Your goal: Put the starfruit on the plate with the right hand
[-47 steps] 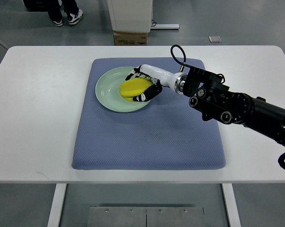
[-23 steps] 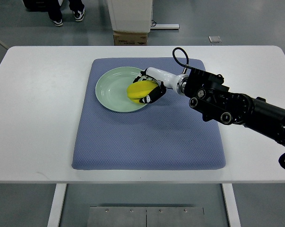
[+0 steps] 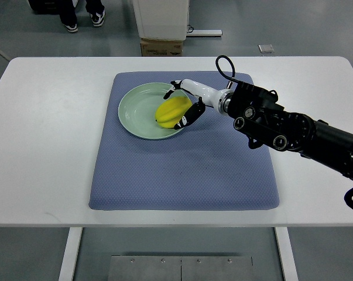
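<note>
The yellow starfruit lies on the right half of the pale green plate, which sits on a blue mat. My right hand reaches in from the right and straddles the fruit with its fingers spread. The white upper fingers stand clear of the fruit, with plate showing in between. Black lower fingertips rest against the fruit's right side near the plate rim. The left arm does not show.
The mat lies on a white table. My dark forearm crosses the mat's right edge. Beyond the table's far edge stand a cardboard box and a person's feet.
The starfruit shifted right on the plate, then slightly back left. The fingers, closed around it before, have spread, the upper ones lifting off the fruit.
</note>
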Controlling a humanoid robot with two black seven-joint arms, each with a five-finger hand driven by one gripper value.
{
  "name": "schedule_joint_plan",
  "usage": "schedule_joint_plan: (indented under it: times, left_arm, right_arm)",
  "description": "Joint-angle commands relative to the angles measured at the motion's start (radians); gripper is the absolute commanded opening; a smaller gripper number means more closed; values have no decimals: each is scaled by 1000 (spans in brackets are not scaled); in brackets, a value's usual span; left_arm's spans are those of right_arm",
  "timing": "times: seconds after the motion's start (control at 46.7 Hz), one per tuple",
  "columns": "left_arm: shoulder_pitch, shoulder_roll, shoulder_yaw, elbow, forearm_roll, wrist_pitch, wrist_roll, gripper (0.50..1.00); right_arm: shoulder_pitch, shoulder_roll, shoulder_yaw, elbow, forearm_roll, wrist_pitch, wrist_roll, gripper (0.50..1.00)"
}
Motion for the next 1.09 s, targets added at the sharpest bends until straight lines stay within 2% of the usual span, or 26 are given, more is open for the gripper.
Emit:
schedule_joint_plan:
  times: [0.0,0.343,0.578,0.942,1.071]
  left_arm:
    - [1,0,1,0,-1,-1,0,1000]
    - [-1,0,1,0,-1,-1,0,1000]
    - [-1,0,1,0,1,1,0,1000]
    - [-1,0,-1,0,-1,-1,0,1000]
    - [1,0,1,0,-1,-1,0,1000]
  right_arm:
    - [1,0,37,-2,0,2,0,1000]
    - [-10,0,131,-1,5,5,1,1000]
    - [-14,-2,192,-1,95,2,1,1000]
    - [-111,-101,369,-8,172,-8,1,1000]
    - [-154,-115,462,-11,203,-52,1,1000]
